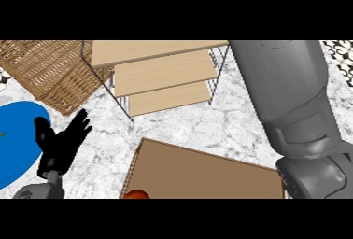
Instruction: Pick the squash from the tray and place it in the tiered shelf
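Observation:
The tiered shelf (162, 72) stands at the back centre, with three light wooden tiers in a thin wire frame. Nearer to me lies the brown wooden tray (207, 172), its near part cut off by the view's lower edge. A small orange-red rounded thing (137, 194) peeks in at the tray's near left corner; I cannot tell whether it is the squash. My left hand (60, 140) rests open at the lower left, fingers up, left of the tray. My right forearm (289, 102) fills the right side, close to the camera, and its hand does not show.
A wicker basket (55, 70) sits at the back left beside the shelf. A blue plate (17, 140) lies at the left edge, just behind my left hand. White marble counter (200, 121) shows between shelf and tray.

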`<control>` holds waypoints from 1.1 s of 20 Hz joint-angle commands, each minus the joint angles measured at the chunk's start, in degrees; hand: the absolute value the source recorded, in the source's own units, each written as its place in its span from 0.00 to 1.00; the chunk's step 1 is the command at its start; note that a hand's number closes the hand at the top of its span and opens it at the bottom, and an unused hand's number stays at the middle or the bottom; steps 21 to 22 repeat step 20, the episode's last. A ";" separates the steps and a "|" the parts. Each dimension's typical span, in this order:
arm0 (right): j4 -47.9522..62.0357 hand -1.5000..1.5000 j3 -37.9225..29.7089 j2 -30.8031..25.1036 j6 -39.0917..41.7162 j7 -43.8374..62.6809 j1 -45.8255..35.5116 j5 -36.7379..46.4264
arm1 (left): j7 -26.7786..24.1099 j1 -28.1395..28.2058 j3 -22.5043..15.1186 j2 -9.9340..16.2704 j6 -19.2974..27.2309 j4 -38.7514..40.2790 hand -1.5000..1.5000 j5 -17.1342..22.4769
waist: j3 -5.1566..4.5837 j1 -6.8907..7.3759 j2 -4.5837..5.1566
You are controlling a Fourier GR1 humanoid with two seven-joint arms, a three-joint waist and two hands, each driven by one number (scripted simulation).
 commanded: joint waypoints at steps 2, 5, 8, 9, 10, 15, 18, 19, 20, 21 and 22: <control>-2.14 0.00 -1.55 -4.22 -5.15 1.54 0.20 1.51 | -1.24 0.06 0.89 0.90 -1.45 3.02 0.50 -0.12 | -0.18 -0.60 0.01; -2.08 0.00 -2.81 -8.23 -5.83 2.81 1.85 2.25 | 0.20 -0.12 0.86 0.44 -1.02 1.52 0.50 0.23 | -0.17 -0.57 0.05; -4.08 0.00 -5.60 -11.91 -7.22 6.09 2.49 1.44 | -0.70 3.58 -0.04 0.02 -0.48 -1.06 0.50 -0.85 | -0.14 -0.49 -0.15; -7.96 0.00 -5.71 -12.16 -5.54 3.59 7.85 -0.21 | -1.91 1.59 0.60 -1.14 1.35 1.53 0.50 -1.49 | -0.11 -1.47 -0.19; -8.95 0.00 -7.01 -14.57 -4.52 5.92 6.21 -0.97 | 0.32 1.30 -0.51 -2.41 2.64 -0.27 0.50 -1.73 | -0.10 -1.53 -0.32; -14.78 0.00 -9.99 -19.48 3.91 4.80 15.20 -7.70 | 0.21 3.50 0.03 -1.19 -0.47 -1.76 0.50 -0.25 | -0.09 -1.17 -0.23; -21.93 0.00 -9.95 -20.77 8.17 6.37 19.14 -11.02 | 1.58 1.88 0.81 -0.05 0.29 -1.07 0.50 -1.27 | -0.11 -1.27 -0.24; -18.42 0.00 -13.19 -26.03 11.80 6.25 17.04 -13.41 | 1.81 3.09 0.24 -0.96 -0.16 -1.85 0.50 -0.53 | -0.09 -1.02 -0.14; -24.64 0.00 -10.15 -22.27 9.68 9.88 18.74 -12.58 | -0.98 0.80 1.09 -1.20 -0.85 2.32 0.50 -0.64 | -0.16 -1.33 -0.21; -24.64 0.00 -10.15 -22.27 9.68 9.88 18.74 -12.58 | -0.98 0.80 1.09 -1.20 -0.85 2.32 0.50 -0.64 | -0.16 -1.33 -0.21; -24.64 0.00 -10.15 -22.27 9.68 9.88 18.74 -12.58 | -0.98 0.80 1.09 -1.20 -0.85 2.32 0.50 -0.64 | -0.16 -1.33 -0.21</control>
